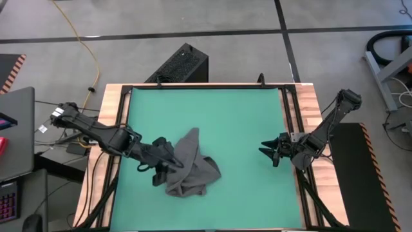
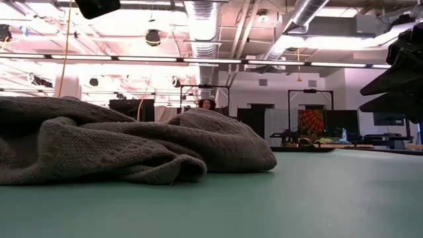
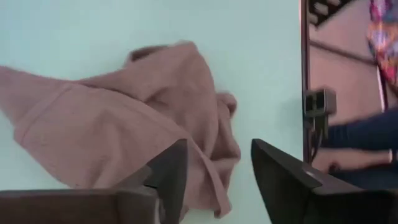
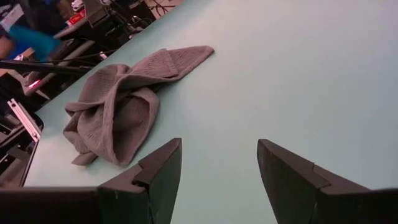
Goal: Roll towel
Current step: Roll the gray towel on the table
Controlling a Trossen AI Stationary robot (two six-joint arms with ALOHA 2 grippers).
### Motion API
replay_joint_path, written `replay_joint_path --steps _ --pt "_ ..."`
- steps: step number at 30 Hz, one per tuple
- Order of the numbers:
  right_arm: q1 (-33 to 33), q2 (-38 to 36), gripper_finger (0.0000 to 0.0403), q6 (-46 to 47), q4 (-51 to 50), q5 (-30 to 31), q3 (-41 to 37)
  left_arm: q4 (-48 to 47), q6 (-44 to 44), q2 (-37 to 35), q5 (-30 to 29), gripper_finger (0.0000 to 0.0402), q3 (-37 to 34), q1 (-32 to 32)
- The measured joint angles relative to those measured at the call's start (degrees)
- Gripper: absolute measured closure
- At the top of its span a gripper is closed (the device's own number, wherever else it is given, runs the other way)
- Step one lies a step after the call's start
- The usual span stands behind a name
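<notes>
Left arm (image 1: pixel 96 132) reaches in from the table's left edge, high over the mat (image 1: pixel 244 116). Left gripper (image 1: pixel 168 166) sits at the towel's left side, over the cloth edge and clear of it. In the left wrist view its fingers (image 3: pixel 171 177) stand apart with a clear gap between them, the towel's lower fold lying under and just ahead of them, nothing pinched (jaws parted, not clamped on cloth).

Towel (image 1: pixel 192 169) lies crumpled on the mat, left of centre and toward the near edge. Not flat, not rolled: a bunched heap with one pointed flap running up toward the mat's middle. Right wrist view shows the towel (image 4: pixel 121 106) folded over itself in loose overlapping layers, knit texture visible, a long corner stretched away from the heap. Low view gives the towel (image 2: pixel 132 149) as a rumpled mound filling the left half, resting on the green surface. White tag not made out in any view.

Bare mat between towel and right arm.

Right gripper (image 1: pixel 269 152) hovers above the mat's right part, well apart from the towel, pointing toward it. Its fingers (image 4: pixel 158 171) are spread wide, nothing between them. Right arm (image 1: pixel 328 125) comes in from the table's right edge.
</notes>
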Motion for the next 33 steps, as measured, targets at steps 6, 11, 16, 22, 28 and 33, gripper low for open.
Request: replay_joint_path --steps 6,11,16,22,28,33 --pt "0.0 0.0 0.0168 -0.21 -0.1 0.01 0.0 0.02 3.03 0.06 -0.29 0.0161 0.02 -0.21" --pt "0.0 0.0 0.0168 0.53 -1.26 0.0 0.0 -0.97 0.7 4.29 -6.8 0.0149 0.02 -0.47" --pt "0.0 -0.01 0.0168 0.56 -1.32 0.0 0.0 -0.74 -2.01 10.59 -10.49 0.0154 0.04 -0.45" --pt "0.0 -0.02 0.0168 0.57 -1.54 0.0 0.0 -1.01 -6.31 17.76 -11.08 0.0154 0.44 -0.3" --pt "0.0 -0.02 0.0168 0.57 -2.03 0.0 0.0 -1.1 -6.46 24.45 -10.69 0.0155 3.79 -0.32" --pt "0.0 -0.02 0.0168 0.46 -2.15 0.0 0.0 -1.45 -6.29 27.23 -11.04 0.0155 7.45 -0.3"
